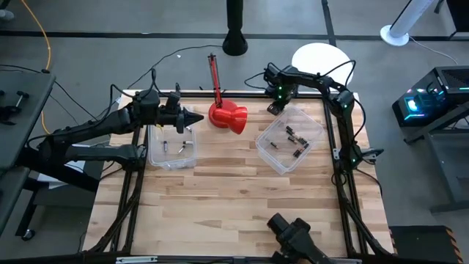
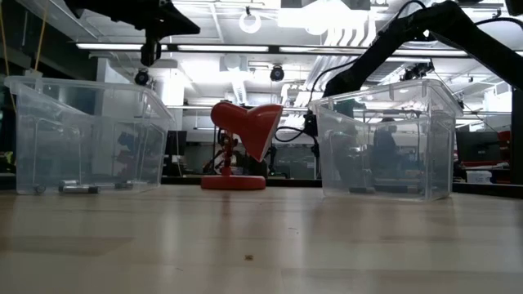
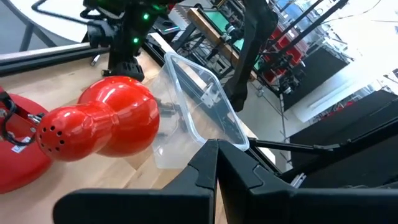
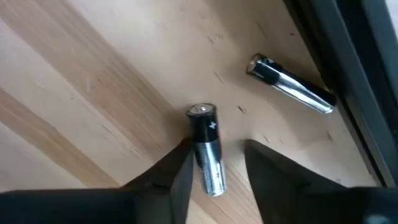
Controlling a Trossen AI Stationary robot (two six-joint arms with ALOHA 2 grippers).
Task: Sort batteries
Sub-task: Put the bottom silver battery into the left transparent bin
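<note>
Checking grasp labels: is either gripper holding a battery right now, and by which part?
Neither. The right gripper stands open astride a battery lying on the wood; the left gripper is shut and empty.

Even, bright overhead illumination is provided; ceiling light strips (image 2: 245,51) are blown out to white in the low view. Glare is seen on the red lamp shade (image 3: 118,121) and on a battery (image 4: 208,152). Soft focus is noted on the tabletop (image 2: 261,245) foreground. Shadows are faint.
</note>
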